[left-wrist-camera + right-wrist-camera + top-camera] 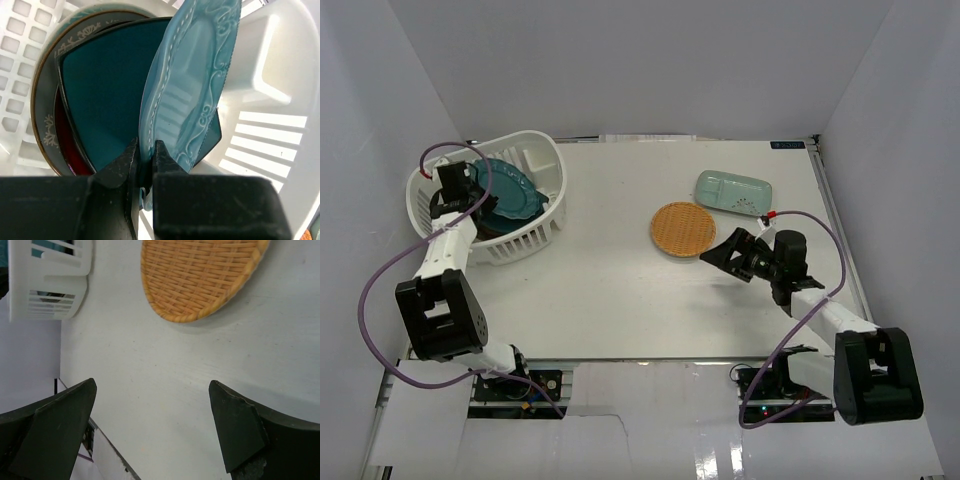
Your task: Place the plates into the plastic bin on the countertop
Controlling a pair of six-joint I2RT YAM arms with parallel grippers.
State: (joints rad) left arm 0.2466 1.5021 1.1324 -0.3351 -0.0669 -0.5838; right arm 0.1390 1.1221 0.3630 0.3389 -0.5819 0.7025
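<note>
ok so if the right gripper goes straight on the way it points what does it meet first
Hard to say. The orange woven plate is lying flat near the open right gripper with only bare countertop between, but the gripper's height is unclear, and so is what it would meet first.

The top external camera is looking down from above and behind the arm bases, taking in the whole countertop [620,310] from its near edge to its far edge. The left wrist camera is hanging inside the plastic bin [525,243] at the far-left corner. It is sitting so near that the teal scalloped plate [190,85] in the left gripper [145,157] is filling much of its frame. The right wrist camera is riding low by the right edge and facing the left side of the countertop past the right gripper [152,385]. The orange woven plate [200,275] is lying close to it. All three views are sharing the bin. The overhead and right wrist views are also sharing the woven plate.
</note>
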